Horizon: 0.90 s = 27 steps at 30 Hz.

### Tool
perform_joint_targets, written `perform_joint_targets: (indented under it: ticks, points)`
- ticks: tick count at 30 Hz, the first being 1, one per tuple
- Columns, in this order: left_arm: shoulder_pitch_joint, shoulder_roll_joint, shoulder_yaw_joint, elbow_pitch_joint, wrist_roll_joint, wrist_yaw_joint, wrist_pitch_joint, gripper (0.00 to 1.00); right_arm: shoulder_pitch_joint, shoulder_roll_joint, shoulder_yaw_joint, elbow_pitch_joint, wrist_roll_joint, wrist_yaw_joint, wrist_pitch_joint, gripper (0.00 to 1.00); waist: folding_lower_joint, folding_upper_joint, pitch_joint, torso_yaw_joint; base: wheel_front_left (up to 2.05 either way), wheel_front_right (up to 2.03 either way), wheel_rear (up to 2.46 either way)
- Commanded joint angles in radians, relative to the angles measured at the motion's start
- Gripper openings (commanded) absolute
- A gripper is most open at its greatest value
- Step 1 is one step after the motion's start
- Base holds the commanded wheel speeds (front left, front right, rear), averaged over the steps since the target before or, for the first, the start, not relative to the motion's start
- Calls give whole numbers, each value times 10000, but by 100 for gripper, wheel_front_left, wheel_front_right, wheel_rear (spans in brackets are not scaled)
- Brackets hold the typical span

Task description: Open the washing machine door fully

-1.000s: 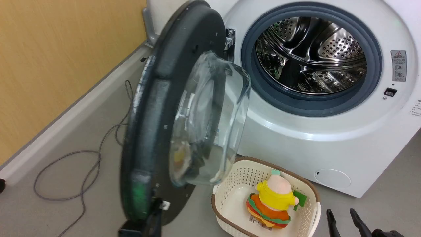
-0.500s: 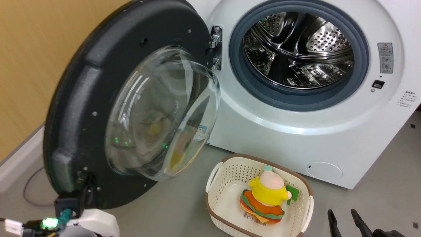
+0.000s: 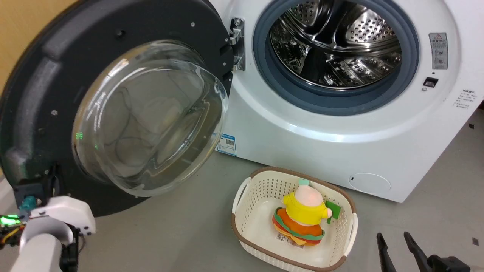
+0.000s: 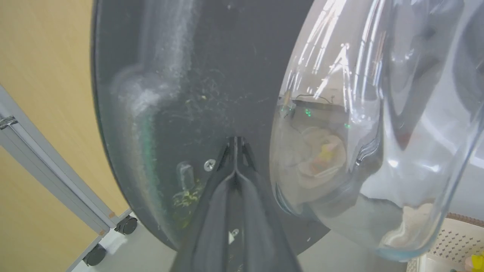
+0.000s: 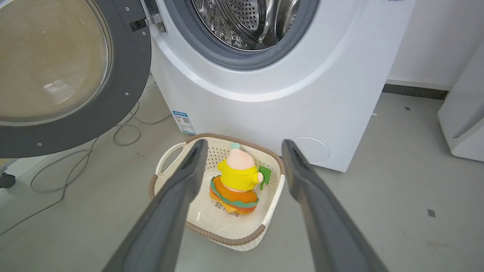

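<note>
- Most of the swing looks done: the washing machine door [image 3: 38, 94] hangs wide on its hinge [image 3: 236, 41] at the left of the washing machine [image 3: 302, 143], with its inner face and glass bowl turned out to the room and the drum [image 3: 332, 41] mouth clear
- Little seems left, perhaps a last push toward the yellow wall [image 4: 41, 75]; whether the hinge has reached its stop cannot be told
- The left gripper [image 4: 235, 145] has its fingers pressed together on nothing, and the tips seem to rest against the door's dark inner face low down
- The right gripper [image 3: 393, 236] hangs spread and empty near the basket [image 3: 242, 189] holding a plush toy [image 3: 304, 211]
- One second earlier the door stood nearly edge-on, roughly straight out from the washer; it has since swung well past that, and the head camera has shifted too
</note>
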Motion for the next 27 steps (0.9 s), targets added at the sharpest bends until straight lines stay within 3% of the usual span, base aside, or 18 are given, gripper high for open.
perform_joint_targets:
  ticks: [1, 8, 14, 22, 27]
  points:
    - [-292, 99, 102, 158, -28, -49, -79, 0, -206, 15, -10, -30, -99, -7, 26, 100, 0, 0, 76, -42, 0, 0, 0]
    - [-1113, 416, 370, 1267, 23, -355, -107, 0, -334, 15, -42, -42, -185, -7, 72, 100, 0, 0, 185, -179, 0, 0, 0]
    - [-876, 194, 535, 1145, 267, -227, -110, 0, -219, 15, -93, 63, -89, -7, 58, 100, 0, 0, 7, -142, 0, 0, 0]
    - [559, -472, 1038, -455, 385, -34, -111, 0, -166, 15, 46, 213, 112, -7, 8, 100, 0, 0, -362, -32, 0, 0, 0]
    - [2043, -1088, 1259, -1640, 245, -166, -112, 2, -127, 15, 152, 340, 232, -7, -24, 100, 0, 0, -582, -3, 0, 0, 0]
